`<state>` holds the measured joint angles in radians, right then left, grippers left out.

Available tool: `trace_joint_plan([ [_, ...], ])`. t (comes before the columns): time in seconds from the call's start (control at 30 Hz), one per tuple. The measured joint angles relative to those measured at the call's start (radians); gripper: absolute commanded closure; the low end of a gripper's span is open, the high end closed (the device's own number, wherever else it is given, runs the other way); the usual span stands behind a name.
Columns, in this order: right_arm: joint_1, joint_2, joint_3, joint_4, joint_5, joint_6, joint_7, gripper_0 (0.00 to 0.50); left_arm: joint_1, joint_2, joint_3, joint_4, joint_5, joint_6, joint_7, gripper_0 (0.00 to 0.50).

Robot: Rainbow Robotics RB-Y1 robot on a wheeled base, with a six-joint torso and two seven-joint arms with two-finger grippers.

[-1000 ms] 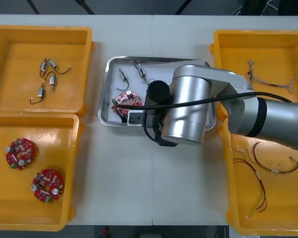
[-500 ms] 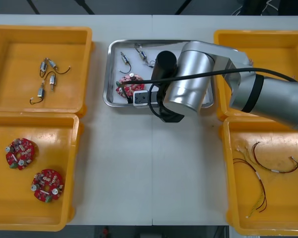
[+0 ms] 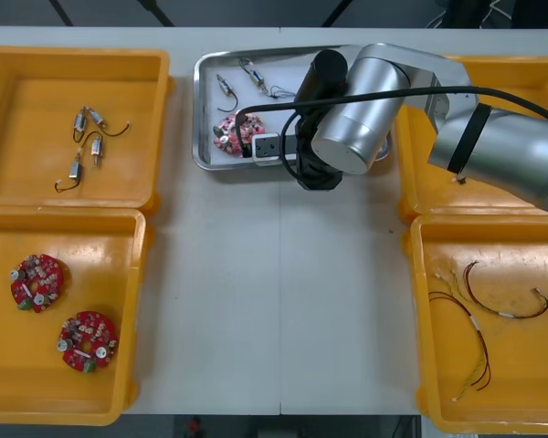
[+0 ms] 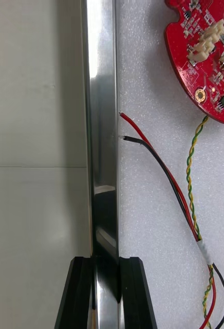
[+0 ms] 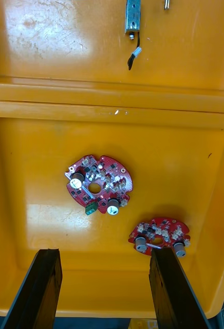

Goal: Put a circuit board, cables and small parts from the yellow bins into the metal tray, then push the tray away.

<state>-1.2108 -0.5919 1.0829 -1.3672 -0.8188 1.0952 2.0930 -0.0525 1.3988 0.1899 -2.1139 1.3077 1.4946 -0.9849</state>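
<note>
The metal tray [image 3: 201, 109] lies near the table's far edge, white inside. It holds a round red circuit board [image 3: 230, 135] and small metal parts [image 3: 226, 88]. My right arm [image 3: 352, 109] reaches over the tray's near side. In the right wrist view my right gripper [image 4: 107, 295] is shut on the tray's shiny rim [image 4: 100, 103]. Just inside the rim lie the circuit board [image 4: 207, 56], a red and black cable [image 4: 158, 169] and a twisted yellow cable [image 4: 191, 169]. My left gripper [image 5: 103, 290] hangs open over the near left bin, above two circuit boards [image 5: 99, 184].
The far left yellow bin [image 3: 73, 57] holds several small metal parts [image 3: 87, 146]. The near left bin [image 3: 139, 301] has two circuit boards [image 3: 36, 281]. Cables [image 3: 479, 310] lie in the near right bin [image 3: 418, 301]. My right arm covers much of the far right bin [image 3: 530, 68].
The tray has slid away toward the table's far edge, with my right gripper on its rim and the arm moving along. The left side is unchanged.
</note>
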Motion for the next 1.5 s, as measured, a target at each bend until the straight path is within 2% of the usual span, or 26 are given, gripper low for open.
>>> trace_joint_plan([
  [0.5, -0.026, 0.034, 0.0, 0.159, -0.001, -0.19, 0.002, 0.5, 0.0, 0.0, 0.0, 0.0, 0.0, 0.0, 0.0, 0.0],
  [0.83, -0.029, 0.062, 0.0, 0.179, 0.006, -0.252, 0.003, 0.5, 0.0, 0.0, 0.0, 0.0, 0.0, 0.0, 0.0, 0.0],
  [0.9, -0.029, 0.064, 0.0, 0.179, 0.005, -0.252, 0.003, 0.392, 0.0, 0.0, 0.0, 0.0, 0.0, 0.0, 0.0, 0.0],
  [0.93, -0.029, 0.065, 0.0, 0.179, 0.003, -0.252, 0.003, 0.368, 0.0, 0.0, 0.0, 0.0, 0.0, 0.0, 0.0, 0.0],
  [0.97, -0.029, 0.065, 0.0, 0.178, -0.001, -0.252, 0.003, 0.316, 0.0, 0.0, 0.0, 0.0, 0.0, 0.0, 0.0, 0.0],
  [1.0, -0.03, 0.065, 0.0, 0.178, -0.002, -0.252, 0.003, 0.243, 0.0, 0.0, 0.0, 0.0, 0.0, 0.0, 0.0, 0.0],
  [1.03, -0.03, 0.065, 0.0, 0.178, -0.003, -0.253, 0.003, 0.21, 0.0, 0.0, 0.0, 0.0, 0.0, 0.0, 0.0, 0.0],
  [1.1, -0.03, 0.065, 0.0, 0.177, -0.004, -0.253, 0.003, 0.058, 0.0, 0.0, 0.0, 0.0, 0.0, 0.0, 0.0, 0.0],
  [1.13, -0.03, 0.065, 0.0, 0.177, -0.004, -0.253, 0.004, 0.021, 0.0, 0.0, 0.0, 0.0, 0.0, 0.0, 0.0, 0.0],
  [1.17, -0.03, 0.065, 0.0, 0.176, -0.004, -0.253, 0.004, 0.0, 0.0, 0.0, 0.0, 0.0, 0.0, 0.0, 0.0, 0.0],
  [1.3, -0.032, 0.065, 0.0, 0.175, -0.023, -0.239, 0.004, 0.0, 0.0, 0.0, 0.0, 0.0, 0.0, 0.0, 0.0, 0.0],
  [1.5, -0.036, 0.049, -0.025, 0.115, -0.075, -0.092, 0.004, 0.0, 0.0, 0.0, 0.0, 0.0, 0.0, 0.0, 0.0, 0.0],
])
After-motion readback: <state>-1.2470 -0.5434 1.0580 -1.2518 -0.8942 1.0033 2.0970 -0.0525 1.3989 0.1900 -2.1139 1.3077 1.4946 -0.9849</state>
